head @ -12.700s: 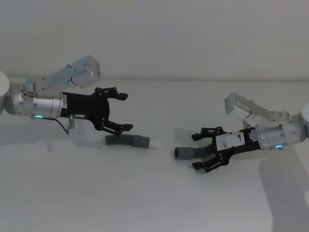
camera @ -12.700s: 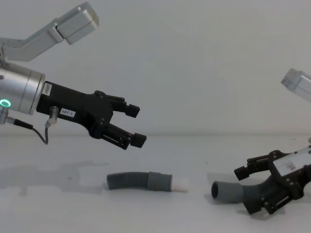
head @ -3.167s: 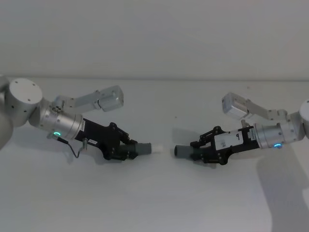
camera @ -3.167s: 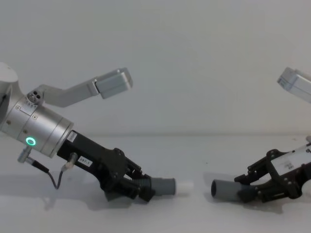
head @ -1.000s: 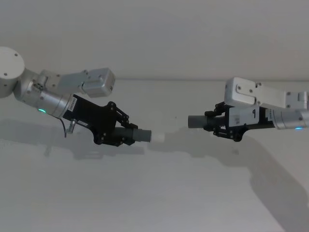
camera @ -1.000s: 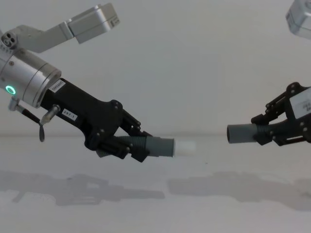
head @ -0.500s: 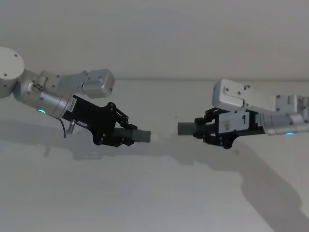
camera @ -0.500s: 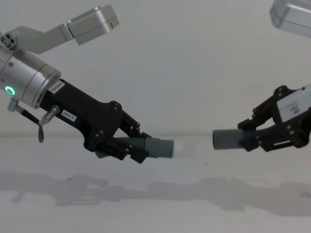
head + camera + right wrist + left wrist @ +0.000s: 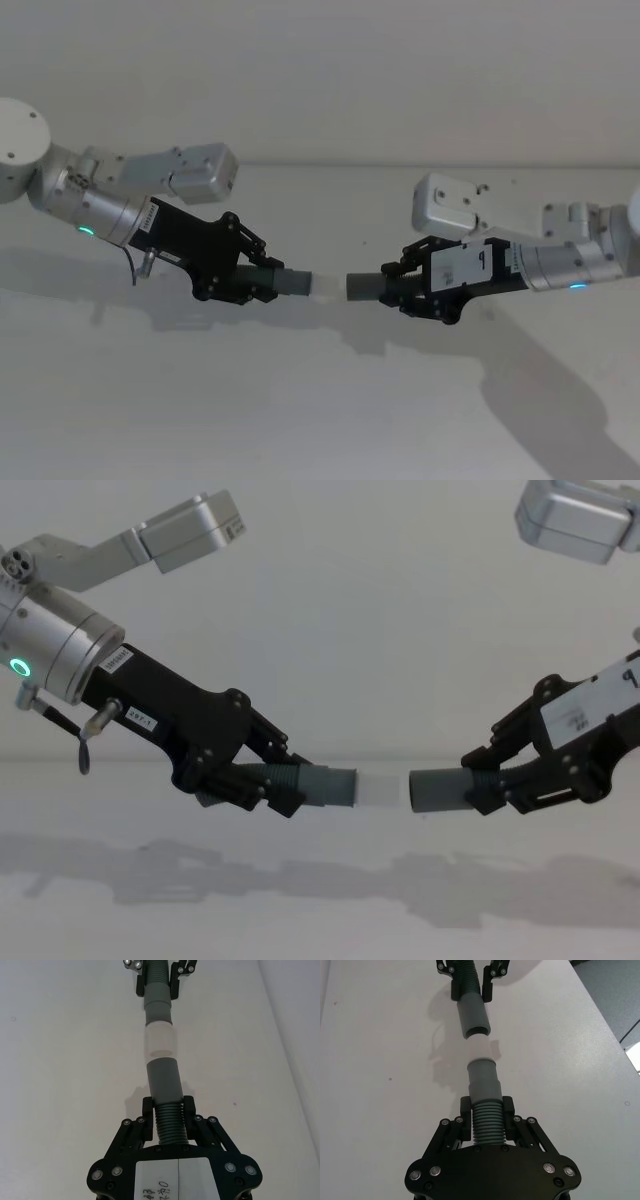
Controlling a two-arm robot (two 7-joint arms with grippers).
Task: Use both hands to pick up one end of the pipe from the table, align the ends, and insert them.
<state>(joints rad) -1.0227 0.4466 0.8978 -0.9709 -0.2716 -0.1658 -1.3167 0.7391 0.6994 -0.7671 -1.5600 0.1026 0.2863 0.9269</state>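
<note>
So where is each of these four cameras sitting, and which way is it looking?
Head: high up, looking down at the table; both arms show.
Chest: lower, side-on; left gripper and right gripper hold the pieces aloft.
Left wrist: along its own fingers at the white tip.
Right wrist: along its own at the hollow cuff.
Both wrist views show the opposite gripper.

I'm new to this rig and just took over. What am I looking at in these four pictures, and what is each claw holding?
Two robot arms work over a pale table. The head and chest views look forward; each wrist view looks along its own claw. The left gripper is shut on a ribbed grey hose piece whose cuff ends in a white tip. The right gripper is shut on the other hose piece, ending in a hollow cuff. Both are held above the table, with the tip right at the cuff's mouth.
</note>
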